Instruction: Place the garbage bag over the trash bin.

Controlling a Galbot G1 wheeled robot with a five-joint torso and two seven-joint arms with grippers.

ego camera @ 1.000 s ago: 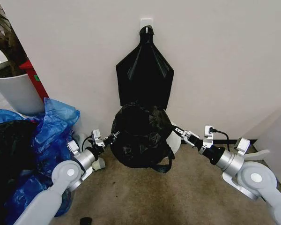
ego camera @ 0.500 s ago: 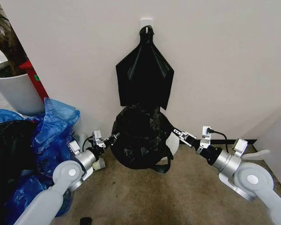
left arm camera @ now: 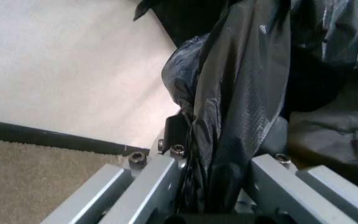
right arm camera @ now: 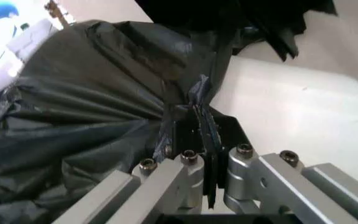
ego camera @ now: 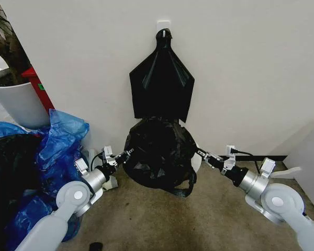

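On the left, the left gripper (ego camera: 126,153) is pinching a fold of the garbage bag (ego camera: 158,151) at its side. The bag is draping over most of the trash bin (ego camera: 197,161) on the carpet against the wall, leaving a pale sliver showing. On the right, the right gripper (ego camera: 201,154) is clamping the film too, so pulling it down appears to be what is left.

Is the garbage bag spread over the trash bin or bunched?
Spread: the garbage bag drapes the trash bin, each end effector, left and right, pinching a side.

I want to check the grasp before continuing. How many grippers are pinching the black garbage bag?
2. The left gripper pinches the garbage bag on its left side; the right gripper pinches its right side, beside the trash bin, which is mostly hidden.
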